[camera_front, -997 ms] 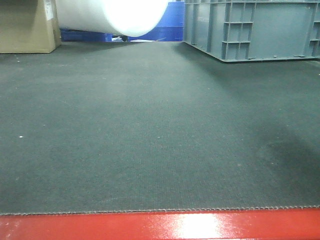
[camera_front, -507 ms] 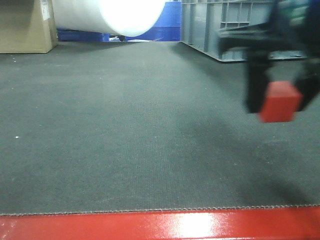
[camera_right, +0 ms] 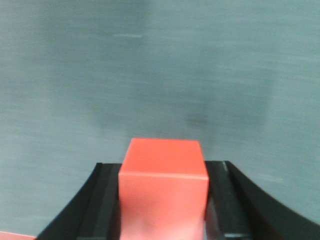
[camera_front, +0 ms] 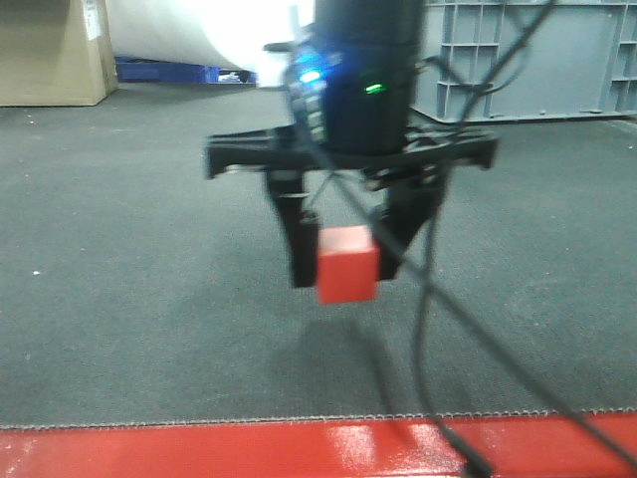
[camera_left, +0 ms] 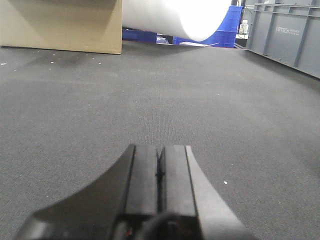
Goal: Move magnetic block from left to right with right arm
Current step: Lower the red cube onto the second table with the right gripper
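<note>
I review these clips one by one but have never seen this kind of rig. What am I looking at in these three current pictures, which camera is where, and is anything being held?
This is a two-armed robot; each arm ends in a claw with a camera mounted on its wrist. The front view looks across a dark mat and shows the right claw hanging above it, pinching a red block between its two black fingers. The block is off the mat. The right wrist view looks along that same claw: the block sits between the fingers. The left wrist view shows the left claw shut on nothing, held level well above the mat. Behind stand a cardboard box, a white roll and a grey crate.
</note>
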